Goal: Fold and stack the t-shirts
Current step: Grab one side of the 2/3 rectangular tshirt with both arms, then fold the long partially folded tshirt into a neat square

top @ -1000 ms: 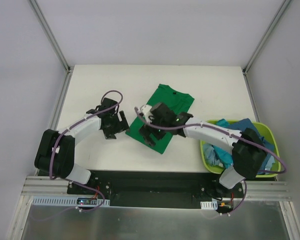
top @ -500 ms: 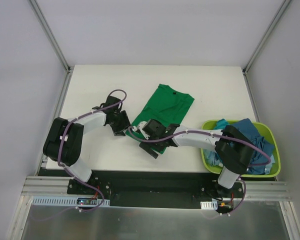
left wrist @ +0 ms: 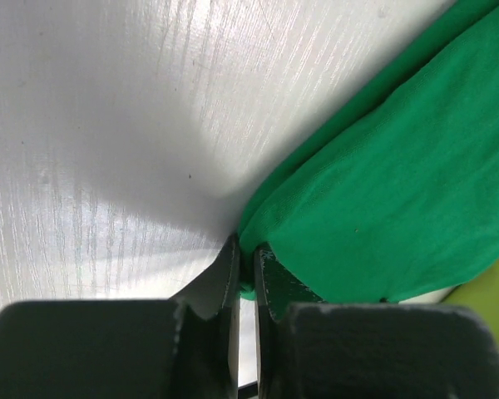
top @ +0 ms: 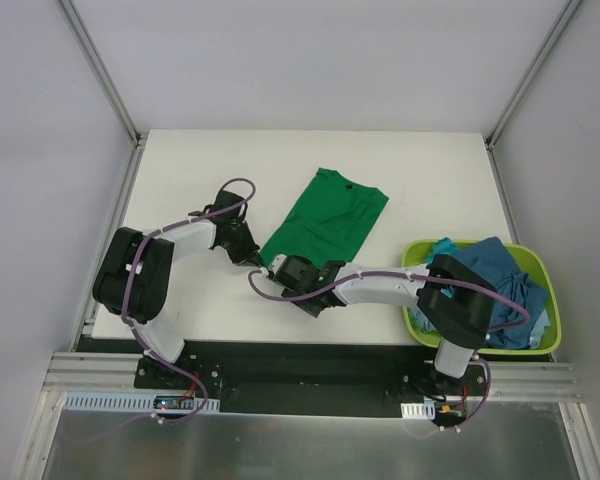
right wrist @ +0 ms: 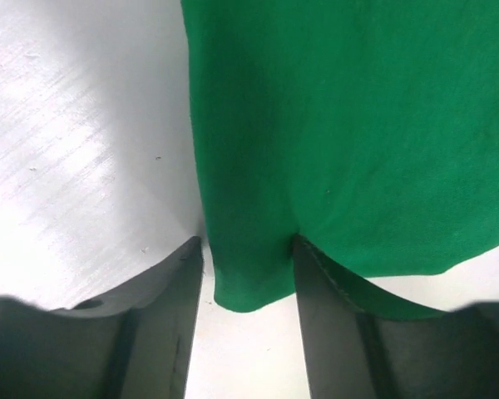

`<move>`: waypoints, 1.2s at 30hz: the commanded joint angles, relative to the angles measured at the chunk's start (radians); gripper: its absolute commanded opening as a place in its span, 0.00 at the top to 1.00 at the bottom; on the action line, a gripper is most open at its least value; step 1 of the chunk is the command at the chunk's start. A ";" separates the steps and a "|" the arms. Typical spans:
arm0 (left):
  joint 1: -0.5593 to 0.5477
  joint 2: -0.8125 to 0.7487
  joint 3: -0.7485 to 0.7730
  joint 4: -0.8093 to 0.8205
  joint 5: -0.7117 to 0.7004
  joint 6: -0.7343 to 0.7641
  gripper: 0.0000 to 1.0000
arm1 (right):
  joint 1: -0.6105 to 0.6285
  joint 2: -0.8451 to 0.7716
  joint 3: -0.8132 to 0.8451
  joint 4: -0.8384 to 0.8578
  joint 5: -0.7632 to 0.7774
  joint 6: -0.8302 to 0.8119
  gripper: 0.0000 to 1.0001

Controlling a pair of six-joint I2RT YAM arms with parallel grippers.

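A bright green t-shirt [top: 328,213] lies flat and slanted in the middle of the white table. My left gripper [top: 256,257] is at its near left corner, shut on the green t-shirt [left wrist: 382,183]; the left gripper [left wrist: 247,254] has a fold of cloth pinched between its jaws. My right gripper [top: 324,278] is at the near right corner. In the right wrist view the right gripper [right wrist: 248,246] stands open, its jaws on either side of a corner of the green t-shirt [right wrist: 349,125], with a gap on the left side. Blue and teal t-shirts [top: 480,265] are heaped in the basket.
A lime-green plastic basket [top: 536,257] stands at the table's near right, beside the right arm's base. Bare white table [top: 200,170] surrounds the green shirt, and grey walls with metal posts close off the back and sides.
Both grippers moved in to the shirt's near edge. The left jaws went from open to shut on the cloth. The right jaws narrowed around the other corner.
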State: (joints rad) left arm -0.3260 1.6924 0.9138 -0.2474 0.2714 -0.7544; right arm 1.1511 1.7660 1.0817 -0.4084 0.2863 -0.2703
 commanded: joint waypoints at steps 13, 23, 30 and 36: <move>0.019 -0.361 -0.107 -0.179 -0.265 0.007 1.00 | 0.071 -0.126 0.038 -0.052 -0.275 0.086 1.00; 0.025 -0.766 -0.110 -0.342 -0.393 -0.023 1.00 | 0.070 -0.312 0.066 0.066 -0.763 0.197 1.00; 0.024 -0.772 -0.018 -0.317 -0.336 -0.060 1.00 | 0.004 -0.373 0.038 0.062 -0.714 0.240 1.00; 0.012 -0.604 0.085 -0.256 -0.290 -0.065 1.00 | -0.109 -0.460 -0.051 0.036 -0.590 0.258 1.00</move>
State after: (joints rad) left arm -0.3195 1.0149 0.9176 -0.5900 -0.0105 -0.8005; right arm 1.0920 1.4029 1.0801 -0.3180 -0.3588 -0.0418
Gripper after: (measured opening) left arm 0.024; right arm 0.043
